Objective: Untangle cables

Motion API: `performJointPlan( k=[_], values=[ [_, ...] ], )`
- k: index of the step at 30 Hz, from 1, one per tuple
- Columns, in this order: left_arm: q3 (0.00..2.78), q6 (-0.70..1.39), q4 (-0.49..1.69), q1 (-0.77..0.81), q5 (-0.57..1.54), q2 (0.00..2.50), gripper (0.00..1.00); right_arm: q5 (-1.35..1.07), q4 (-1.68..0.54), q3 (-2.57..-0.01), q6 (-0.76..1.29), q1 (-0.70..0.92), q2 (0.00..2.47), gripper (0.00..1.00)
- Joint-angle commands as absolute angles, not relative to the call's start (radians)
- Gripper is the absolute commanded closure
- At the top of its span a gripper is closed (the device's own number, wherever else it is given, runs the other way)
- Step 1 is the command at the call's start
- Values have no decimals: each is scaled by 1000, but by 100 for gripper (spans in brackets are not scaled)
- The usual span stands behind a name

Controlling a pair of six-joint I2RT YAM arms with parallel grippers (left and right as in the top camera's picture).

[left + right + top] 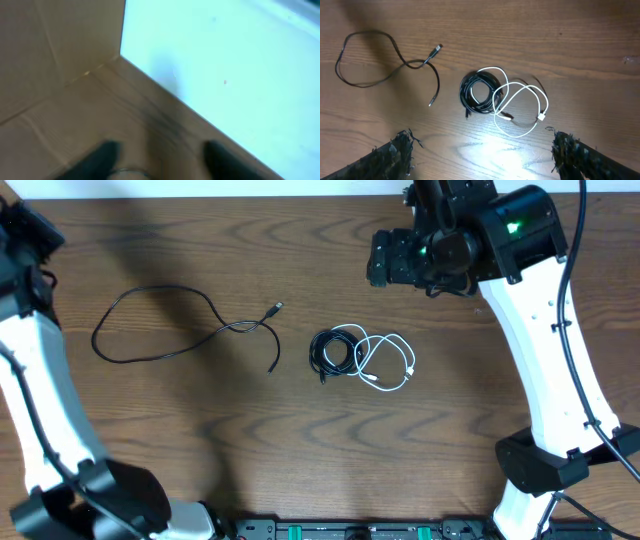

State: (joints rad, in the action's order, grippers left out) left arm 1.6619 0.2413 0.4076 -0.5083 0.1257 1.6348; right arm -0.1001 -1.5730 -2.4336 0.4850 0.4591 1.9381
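The left tool (161,159) looks blurred and cut off below.

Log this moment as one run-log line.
loose black cable: spread out alone, left | coiled black cable + white cable: overlapping, centre | right pincer: open, empty, hovering | left pincer: open, empty

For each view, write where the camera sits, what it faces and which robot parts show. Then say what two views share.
Overhead: fixed above the table, looking straight down; left arm and right arm show.
Left wrist: on the left arm, facing brown board and a pale surface; left gripper fingers at the bottom.
Right wrist: on the right arm, facing the table; right gripper fingers in the lower corners.
Shared: overhead and right wrist show the loose black cable, black coil and white cable.
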Motion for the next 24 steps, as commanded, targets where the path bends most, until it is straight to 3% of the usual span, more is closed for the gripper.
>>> performJointPlan(
  k=[1,4,8,14,18,24],
  values=[
    [1628,245,505,-511,138,1718,21,-96,-1574,-2438,469,472,1950,8],
    [1620,245,607,-508,139,1769,17,-96,-1588,-2438,469,475,1950,1],
    [1620,242,678,-501,137,1868,16,-96,-1608,-2438,435,488,1950,1],
    [1620,224,672,-501,-71,1970,12,-95,-1628,-2438,429,498,1950,1],
    [1620,91,635,-501,-259,2011,11,-95,-1629,-2438,429,498,1950,1],
    [1620,-42,573,-510,-271,2090,11,-96,-1626,-2438,429,499,1950,1]
  ],
)
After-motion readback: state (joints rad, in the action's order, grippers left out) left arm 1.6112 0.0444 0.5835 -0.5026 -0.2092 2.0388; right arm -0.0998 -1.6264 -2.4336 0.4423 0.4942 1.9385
